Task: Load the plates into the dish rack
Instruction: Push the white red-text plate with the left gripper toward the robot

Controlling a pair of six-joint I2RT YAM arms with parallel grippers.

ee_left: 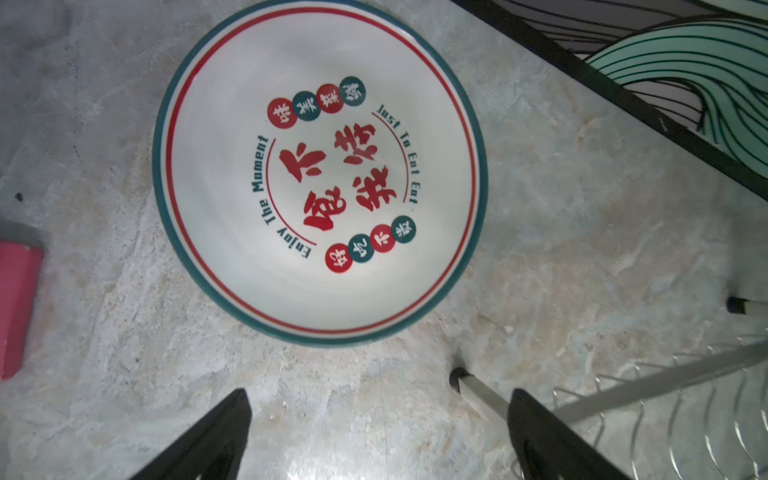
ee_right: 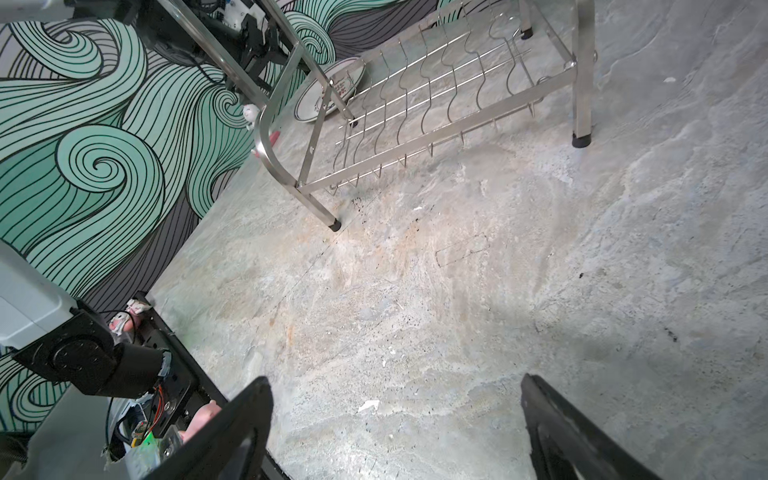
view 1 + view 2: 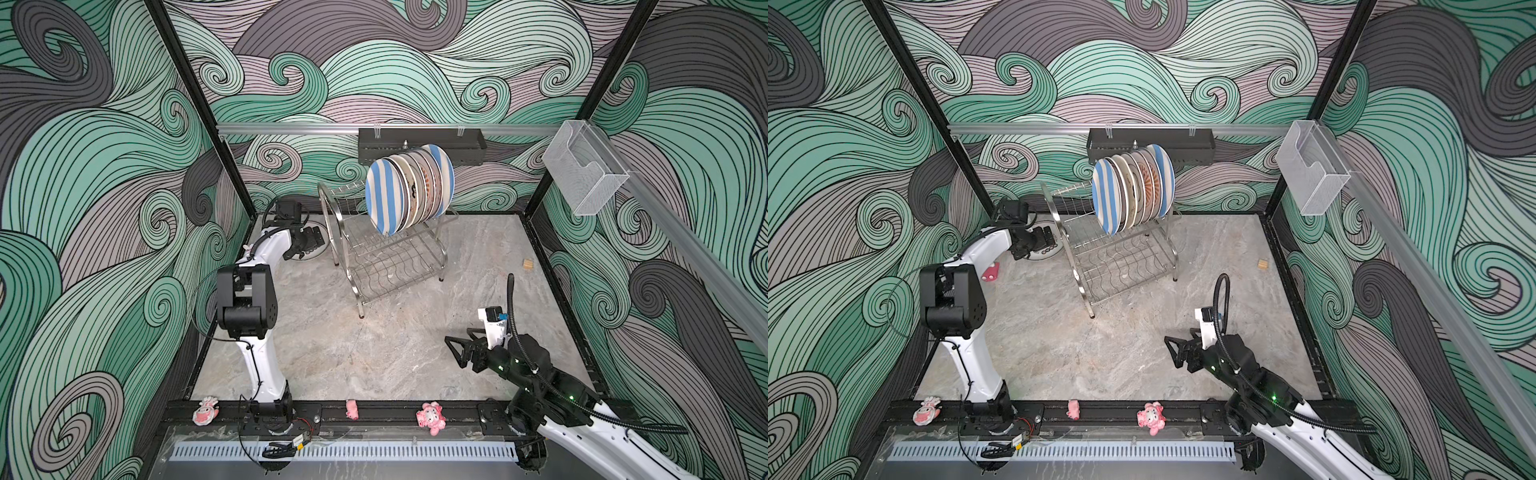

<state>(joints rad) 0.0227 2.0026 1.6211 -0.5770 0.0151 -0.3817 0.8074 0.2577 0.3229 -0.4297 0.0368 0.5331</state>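
The dish rack (image 3: pixel 386 257) stands at the back middle of the table (image 3: pixel 374 353). Its upper tier holds a row of plates (image 3: pixel 409 187) on edge, with a blue-and-white striped one at the near end. One plate is not loaded: the teal-rimmed plate (image 1: pixel 320 170) with red characters lies flat, face up, on the table just beside the rack's left side.

Your left gripper (image 1: pixel 378 395) hovers near that plate's rim with its jaws spread wide and nothing between them. Your right gripper (image 2: pixel 395 378) is also wide open and empty, low over bare table near the front right, well apart from the rack.

The step in hand looks like picking up this last plate. It lies flat, so a straight pinch from above will likely slip; aim one finger under the raised rim and the other inside the lip. A rack leg (image 1: pixel 478 388) sits close to one finger, so keep clear of it as you descend. A pink object (image 1: pixel 16 307) lies off to the other side. Grip firmly — glazed ceramic is slick — then stand the plate upright for the free wires (image 3: pixel 345 195) beside the striped plate.
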